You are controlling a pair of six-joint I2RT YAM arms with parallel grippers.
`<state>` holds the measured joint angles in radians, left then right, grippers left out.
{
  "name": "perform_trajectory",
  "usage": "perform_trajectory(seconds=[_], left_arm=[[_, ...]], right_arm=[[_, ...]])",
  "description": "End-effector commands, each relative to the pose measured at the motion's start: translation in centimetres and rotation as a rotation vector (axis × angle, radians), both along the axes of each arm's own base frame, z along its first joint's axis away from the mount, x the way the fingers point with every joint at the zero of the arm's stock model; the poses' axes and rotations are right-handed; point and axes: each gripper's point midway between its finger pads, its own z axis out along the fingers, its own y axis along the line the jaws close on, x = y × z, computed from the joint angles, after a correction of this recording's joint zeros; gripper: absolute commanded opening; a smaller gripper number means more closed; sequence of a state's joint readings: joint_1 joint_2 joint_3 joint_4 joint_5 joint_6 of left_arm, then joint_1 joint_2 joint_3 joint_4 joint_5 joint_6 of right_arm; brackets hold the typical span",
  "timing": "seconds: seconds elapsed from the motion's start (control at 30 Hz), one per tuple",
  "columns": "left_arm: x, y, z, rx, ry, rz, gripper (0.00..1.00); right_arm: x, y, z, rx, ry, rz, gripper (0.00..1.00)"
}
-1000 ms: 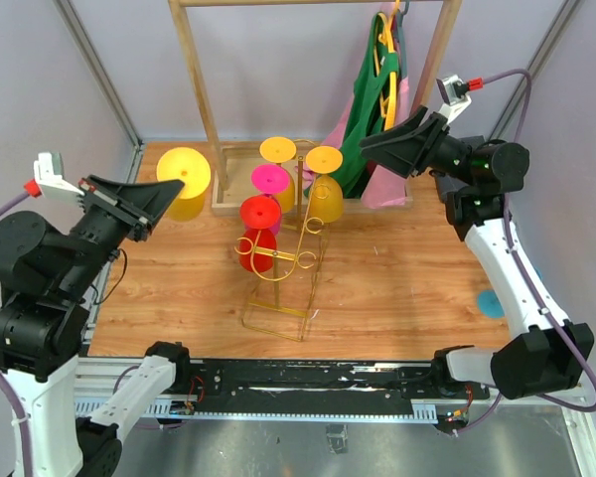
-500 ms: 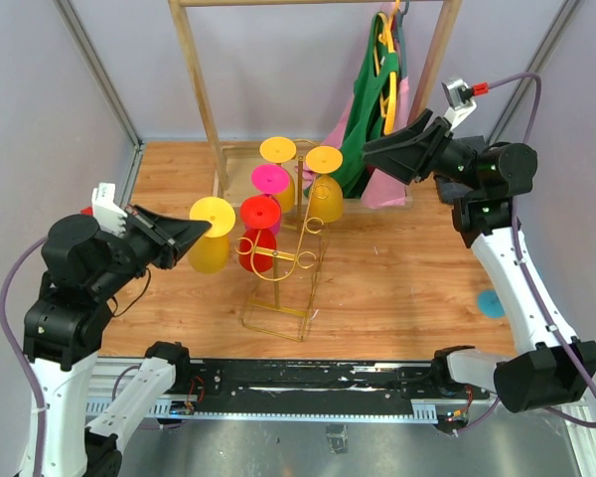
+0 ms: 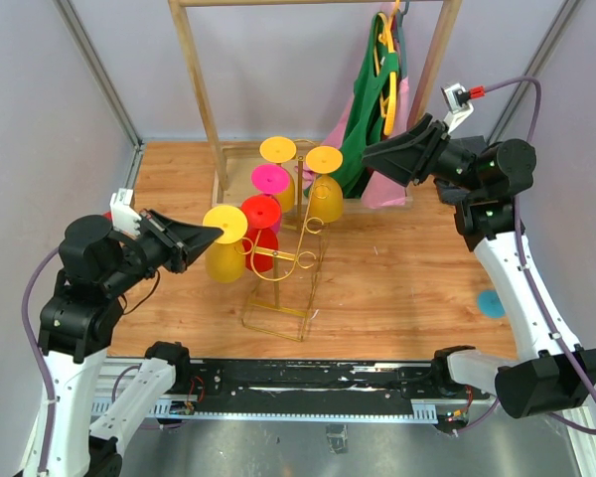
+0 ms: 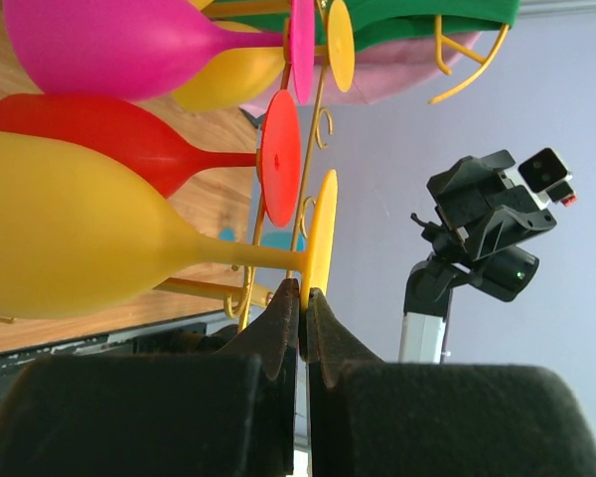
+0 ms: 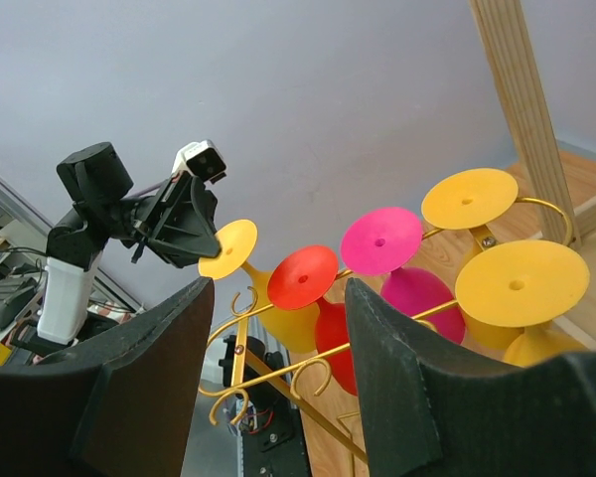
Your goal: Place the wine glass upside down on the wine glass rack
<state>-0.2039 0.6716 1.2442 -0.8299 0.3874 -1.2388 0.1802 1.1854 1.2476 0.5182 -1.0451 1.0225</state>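
The wine glass [image 3: 223, 252] hangs bowl-down from the left end effector [image 3: 212, 233], just left of the wine glass rack [image 3: 283, 266], which stands mid-way across the bench [image 3: 407, 278] — four other glasses [image 3: 261, 221] sit inverted on it. Behind stands the wooden frame [image 3: 201, 89]; the right end effector [image 3: 372, 152] hovers to the right rear, well apart.

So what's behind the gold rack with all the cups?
A wooden clothes rail stands behind the rack, with green and pink clothes hanging. The hung glasses cover part of its base.

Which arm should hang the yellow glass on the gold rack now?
Left. The left gripper is pinching the yellow wine glass by its foot, foot up, right beside the wine glass rack. The right gripper is open and empty, farther off near the hanging clothes.
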Motion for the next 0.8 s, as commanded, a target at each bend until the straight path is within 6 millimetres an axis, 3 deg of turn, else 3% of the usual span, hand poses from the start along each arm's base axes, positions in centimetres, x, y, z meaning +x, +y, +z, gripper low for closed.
perform_trajectory(seconds=[0.0, 0.77], left_arm=[[-0.2, -0.6, 0.5, -0.03, -0.026, -0.042, 0.0], [-1.7, -0.9, -1.2, 0.022, -0.001, -0.104, 0.0]], right_arm=[[-0.2, -0.5, 1.1, 0.002, -0.05, -0.032, 0.57], [1.6, -0.2, 0.0, 0.01, 0.026, -0.042, 0.57]])
